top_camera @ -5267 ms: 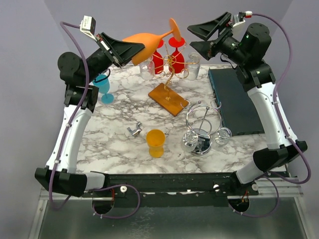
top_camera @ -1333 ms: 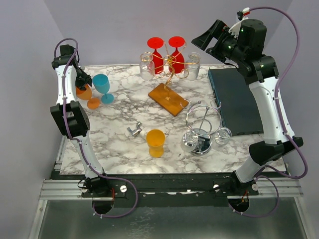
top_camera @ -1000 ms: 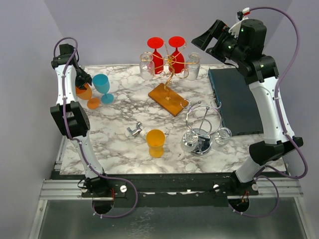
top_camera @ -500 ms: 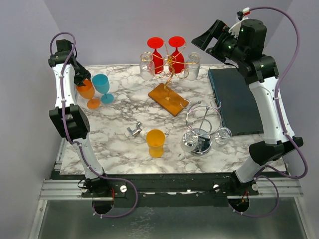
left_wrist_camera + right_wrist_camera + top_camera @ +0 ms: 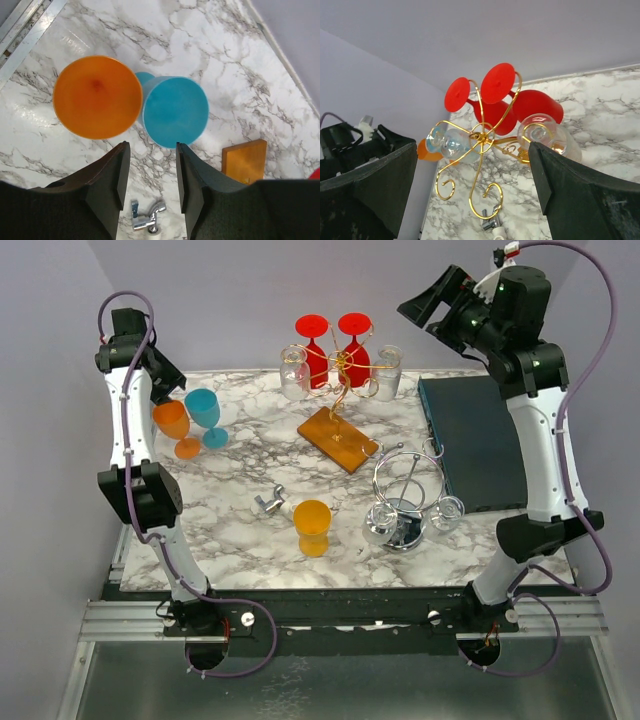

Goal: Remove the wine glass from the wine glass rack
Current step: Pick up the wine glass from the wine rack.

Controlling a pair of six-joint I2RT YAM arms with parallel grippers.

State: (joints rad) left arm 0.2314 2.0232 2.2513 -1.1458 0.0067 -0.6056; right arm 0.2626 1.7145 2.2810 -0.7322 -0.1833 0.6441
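One orange plastic wine glass (image 5: 97,96) now stands off the rack at the marble worktop's (image 5: 210,40) left edge; my left gripper (image 5: 151,150), spread and empty, has let go.

Left arm runs up the left edge. Left gripper (image 5: 165,390) sits just above the orange wine glass (image 5: 172,420); not touching it, jaws partly open. That glass stands on the marble table (image 5: 240,540) at upper left, just beside the blue wine glass (image 5: 205,408). Wine glass rack (image 5: 338,438), top centre, carries two red glasses (image 5: 316,360) and two clear glasses (image 5: 294,378), all hanging upside down. Right gripper (image 5: 432,308) is upper right, jaws apart, empty, off the rack.
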